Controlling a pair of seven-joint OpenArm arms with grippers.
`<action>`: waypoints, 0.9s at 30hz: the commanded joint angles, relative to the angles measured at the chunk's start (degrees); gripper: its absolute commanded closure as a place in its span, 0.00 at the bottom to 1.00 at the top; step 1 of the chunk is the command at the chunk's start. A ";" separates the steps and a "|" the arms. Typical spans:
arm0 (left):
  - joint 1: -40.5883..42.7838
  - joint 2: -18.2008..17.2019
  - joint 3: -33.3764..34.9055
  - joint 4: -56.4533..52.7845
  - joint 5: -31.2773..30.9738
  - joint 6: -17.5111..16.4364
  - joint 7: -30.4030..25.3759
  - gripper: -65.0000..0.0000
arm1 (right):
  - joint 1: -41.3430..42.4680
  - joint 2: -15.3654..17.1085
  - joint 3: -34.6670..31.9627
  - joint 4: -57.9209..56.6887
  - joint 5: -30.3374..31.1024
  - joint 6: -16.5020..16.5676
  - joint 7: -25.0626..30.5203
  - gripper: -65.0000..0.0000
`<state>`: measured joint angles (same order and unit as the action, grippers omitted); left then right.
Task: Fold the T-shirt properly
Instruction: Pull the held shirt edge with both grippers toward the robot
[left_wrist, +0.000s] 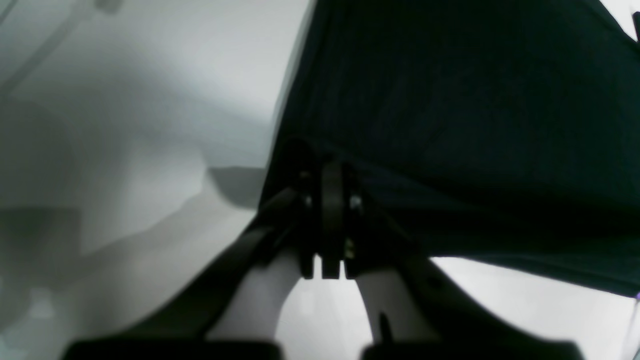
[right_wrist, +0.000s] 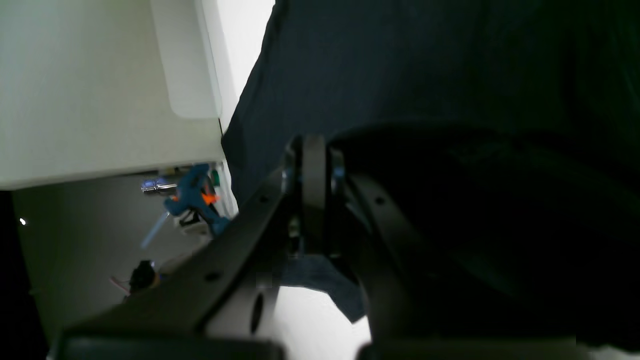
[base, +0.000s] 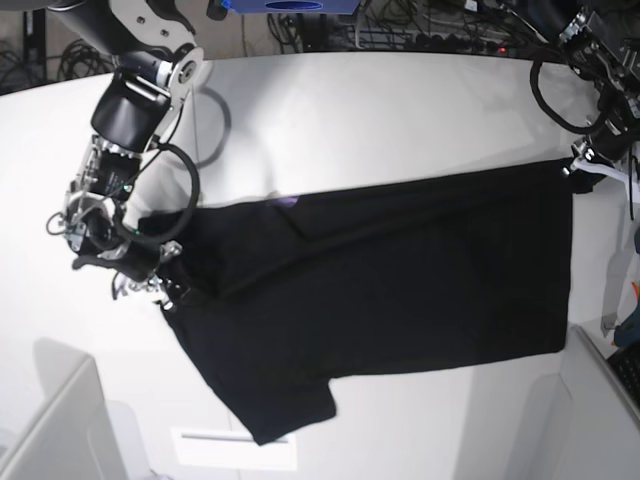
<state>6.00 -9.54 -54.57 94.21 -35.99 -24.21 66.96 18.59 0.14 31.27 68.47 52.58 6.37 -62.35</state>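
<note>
One large black short-sleeved cloth T-shirt (base: 390, 270) is seen spread across the white worktop (base: 380, 110), its long axis running side to side in the base view, with one sleeve (base: 275, 400) trailing toward the near edge. Only the plain black side is shown; just a trace of purple shows at its upper edge. Two arms are counted, one at each end of the garment. The right tool (base: 165, 285) is closed on the shirt's edge at the left of the base view, and dark fabric is seen pinched between its jaws in the right wrist view (right_wrist: 315, 200). The left tool (base: 585, 165) is closed on the far corner at the right of the base view; cloth is seen clamped and stretching away from it in the left wrist view (left_wrist: 332, 200). The cloth appears held taut between the two grips. From either tool the body of the shirt lies inward, toward the other arm, so neither arm is judged nearer; a fold is judged to depend on both ends being carried together across that long axis
</note>
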 joint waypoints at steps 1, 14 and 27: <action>-1.03 -0.88 0.54 0.69 -0.89 -0.28 -1.16 1.00 | 2.11 1.13 -0.10 0.32 1.62 0.18 0.85 1.00; -6.75 -0.96 4.59 -0.28 -0.98 6.23 -1.16 1.00 | 3.61 4.12 -9.24 -6.01 1.88 0.18 10.61 1.00; -10.44 -1.05 6.70 -5.38 -0.89 6.23 -1.51 1.00 | 3.52 5.35 -9.33 -6.01 1.80 0.18 12.37 1.00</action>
<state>-4.10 -9.74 -47.79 88.14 -36.05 -17.96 66.15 20.40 4.86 21.89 61.52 53.12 6.31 -51.05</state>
